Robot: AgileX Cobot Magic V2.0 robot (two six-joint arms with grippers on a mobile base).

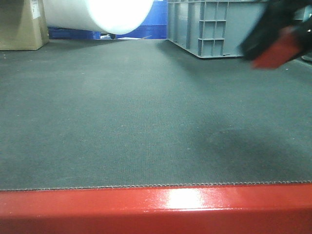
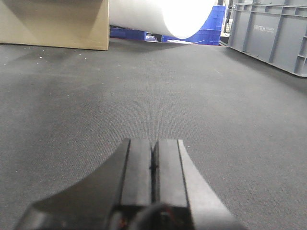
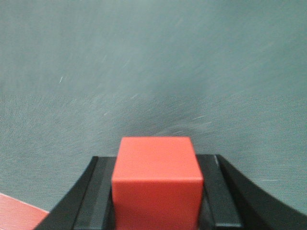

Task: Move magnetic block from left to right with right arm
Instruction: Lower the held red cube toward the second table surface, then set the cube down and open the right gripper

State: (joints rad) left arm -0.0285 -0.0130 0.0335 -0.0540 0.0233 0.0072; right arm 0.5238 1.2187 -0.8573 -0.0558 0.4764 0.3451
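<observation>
- Magnetic block [image 3: 157, 184]: a small red cube with smooth matte faces and sharp edges, probably light and rigid; flat opposite sides give the best hold.
- Right gripper [image 3: 157, 191] is clamped on those sides, holding the block in the air above the mat [image 1: 146, 122], at the upper right of the front view.
- Smooth faces could slip if the squeeze loosens.
- Left gripper [image 2: 153, 167] is held well above the mat, fingers pressed together, holding nothing.
- Mat is dark, ribbed and flat; it should grip well.
- Behind: cardboard box [image 1: 22, 24], white roll [image 1: 97, 14], grey crate [image 1: 214, 24]. Glossy red table edge [image 1: 156, 209] in front.
</observation>
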